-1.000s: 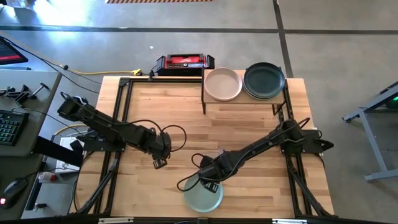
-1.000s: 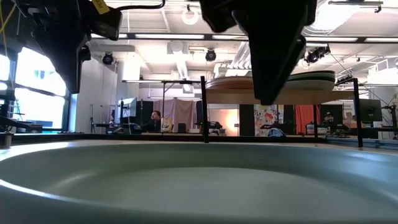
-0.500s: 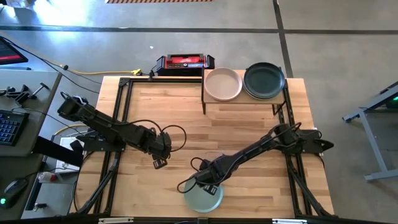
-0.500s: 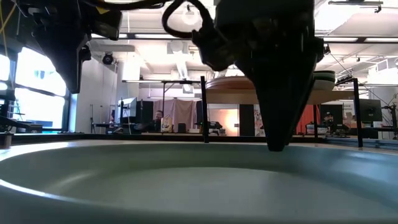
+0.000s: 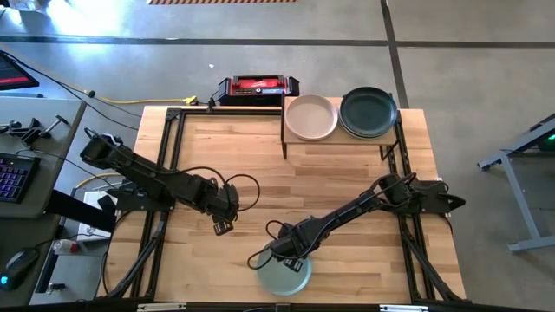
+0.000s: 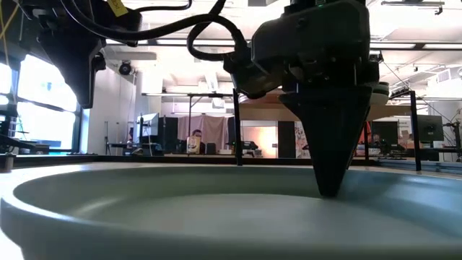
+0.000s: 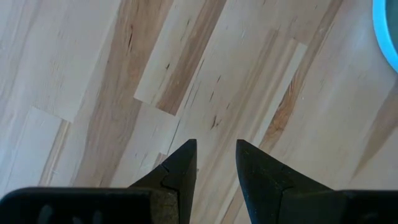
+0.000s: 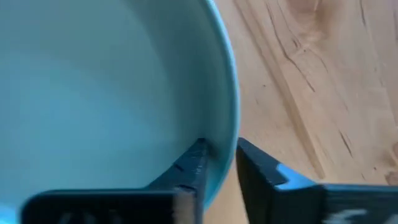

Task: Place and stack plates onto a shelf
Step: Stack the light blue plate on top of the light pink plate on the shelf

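While the left gripper (image 5: 220,227) is hanging over bare wood off to the side, its fingers (image 7: 180,171) standing a narrow gap apart with nothing between them, the right gripper (image 5: 290,258) is reaching down onto the light green plate (image 5: 284,276) at the near edge of the table (image 5: 260,165). In the right wrist view the two fingers (image 8: 194,163) are straddling the plate's rim (image 8: 227,118), one inside the bowl and one outside over the wood, sitting close on either side of it; whether they are pressing it tight cannot be told. In the low view the gripper's dark tip (image 6: 328,170) is coming down into the plate's hollow (image 6: 180,209), which is filling the foreground. Well beyond the right gripper, at the far end of the table, the shelf (image 5: 340,144) is carrying a cream-pink plate (image 5: 311,117) and, just beside it, a dark green plate (image 5: 368,112) lying on top of at least one other. Behind the shelf a red and black box (image 5: 257,87) is sitting at the table's far edge.
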Tool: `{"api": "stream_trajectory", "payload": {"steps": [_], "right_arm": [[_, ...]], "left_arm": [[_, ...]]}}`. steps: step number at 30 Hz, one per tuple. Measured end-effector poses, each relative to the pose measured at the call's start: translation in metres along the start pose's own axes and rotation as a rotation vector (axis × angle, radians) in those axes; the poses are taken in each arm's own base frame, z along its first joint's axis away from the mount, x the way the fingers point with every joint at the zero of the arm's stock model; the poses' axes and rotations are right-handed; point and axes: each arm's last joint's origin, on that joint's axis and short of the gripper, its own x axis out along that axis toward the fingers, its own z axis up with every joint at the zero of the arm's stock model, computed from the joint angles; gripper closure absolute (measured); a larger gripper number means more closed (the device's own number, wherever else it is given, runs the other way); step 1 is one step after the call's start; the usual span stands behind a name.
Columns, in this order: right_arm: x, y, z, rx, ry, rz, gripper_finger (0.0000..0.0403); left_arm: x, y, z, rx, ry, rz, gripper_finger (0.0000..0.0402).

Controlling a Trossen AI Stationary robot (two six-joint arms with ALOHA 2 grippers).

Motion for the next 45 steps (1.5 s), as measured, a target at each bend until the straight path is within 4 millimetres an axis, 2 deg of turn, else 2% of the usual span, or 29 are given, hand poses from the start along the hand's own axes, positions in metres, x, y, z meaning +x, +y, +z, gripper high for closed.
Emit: {"api": "stream_trajectory", "payload": {"steps": [4, 10, 15, 24, 35, 45], "right_arm": [[0.000, 0.000, 0.000, 0.001, 0.015, 0.010, 0.0394], [-0.006, -0.003, -0.003, -0.016, 0.038, -0.008, 0.0399], [-0.017, -0.014, -0.003, -0.033, 0.073, -0.052, 0.0402], [-0.054, -0.040, 0.008, -0.080, 0.060, -0.046, 0.0403], [-0.104, -0.103, 0.036, -0.162, 0.045, -0.037, 0.0403], [-0.168, -0.185, 0.057, -0.163, -0.140, -0.008, 0.0403]], "left_arm": [[0.000, 0.000, 0.000, 0.000, 0.000, 0.000, 0.0300], [0.000, 0.000, 0.000, 0.000, -0.001, 0.000, 0.0300], [0.000, -0.002, 0.002, -0.004, -0.028, -0.015, 0.0300], [0.000, -0.006, 0.007, -0.015, -0.074, -0.055, 0.0300], [0.000, -0.004, 0.009, -0.022, -0.128, -0.008, 0.0300], [0.001, 0.004, 0.017, -0.066, -0.158, 0.031, 0.0300]]}}
